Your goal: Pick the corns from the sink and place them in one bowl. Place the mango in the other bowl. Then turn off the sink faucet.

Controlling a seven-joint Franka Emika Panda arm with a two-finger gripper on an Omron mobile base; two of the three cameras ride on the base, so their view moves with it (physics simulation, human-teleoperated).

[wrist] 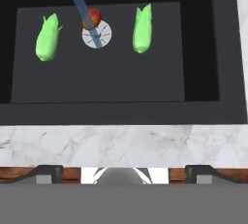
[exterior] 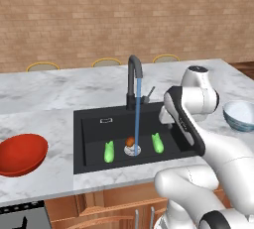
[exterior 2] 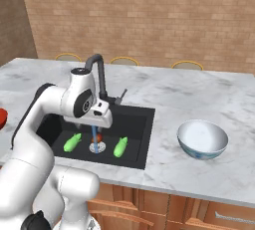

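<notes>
Corn cobs, one (exterior: pixel 109 151) left and one (exterior: pixel 157 143) right of the mango (exterior: pixel 130 141) at the drain, lie in the sink (exterior: pixel 94 129), both bowls, red (exterior: pixel 20 153) and white (exterior: pixel 240 115), wait on the desk, the faucet (exterior: pixel 134 82) runs, jaws spread: nothing done.

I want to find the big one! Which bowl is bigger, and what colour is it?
The red bowl, left of the sink, is the wider, shallower one. The white-blue bowl on the right is smaller and deeper.

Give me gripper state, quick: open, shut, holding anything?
Gripper: open, holding nothing, above the sink's front edge.
</notes>
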